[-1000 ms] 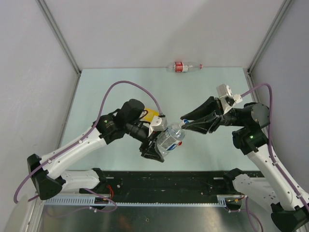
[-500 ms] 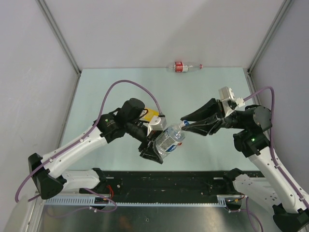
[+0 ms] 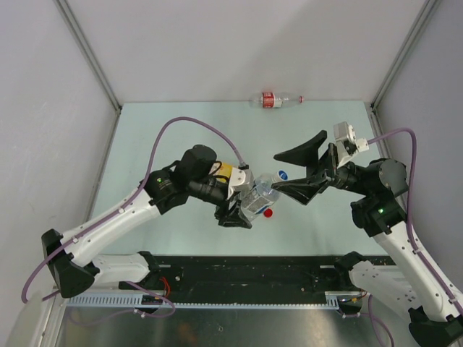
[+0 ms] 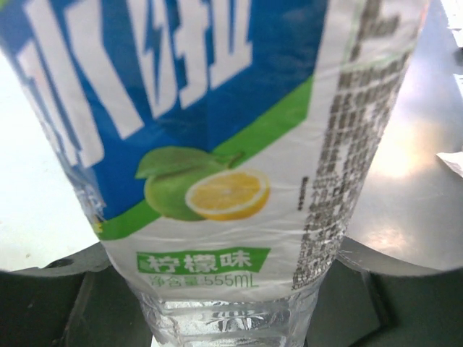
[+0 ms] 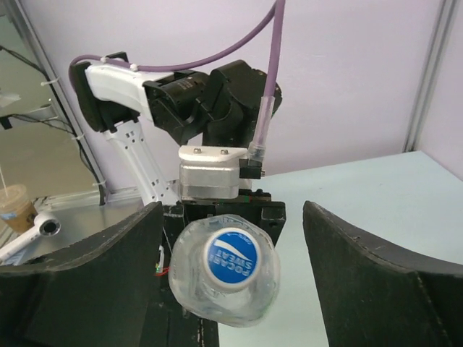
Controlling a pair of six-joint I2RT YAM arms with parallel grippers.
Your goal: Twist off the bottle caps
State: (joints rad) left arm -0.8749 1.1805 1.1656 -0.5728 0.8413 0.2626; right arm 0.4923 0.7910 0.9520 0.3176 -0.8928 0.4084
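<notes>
My left gripper [image 3: 242,206] is shut on a short clear bottle [image 3: 258,196] and holds it tilted above the table. Its blue, green and white label [image 4: 217,144] fills the left wrist view. The blue cap [image 5: 233,259] sits on the bottle's neck and faces the right wrist camera. My right gripper [image 3: 279,172] stands open. Its fingers [image 5: 383,275] are on either side of the cap, clear of it. A red cap [image 3: 268,213] lies on the table beneath the bottle. A slim clear bottle with a red label [image 3: 271,100] lies at the far edge. A yellow bottle [image 3: 226,171] shows under my left wrist.
Grey walls close the table [image 3: 166,130] on the left, back and right. A black rail [image 3: 246,271] runs along the near edge between the arm bases. A purple cable [image 3: 195,124] loops above my left arm.
My right gripper has opened off the blue cap and drawn back slightly. My left arm has turned the bottle up and to the right, and the red cap under it now shows.
</notes>
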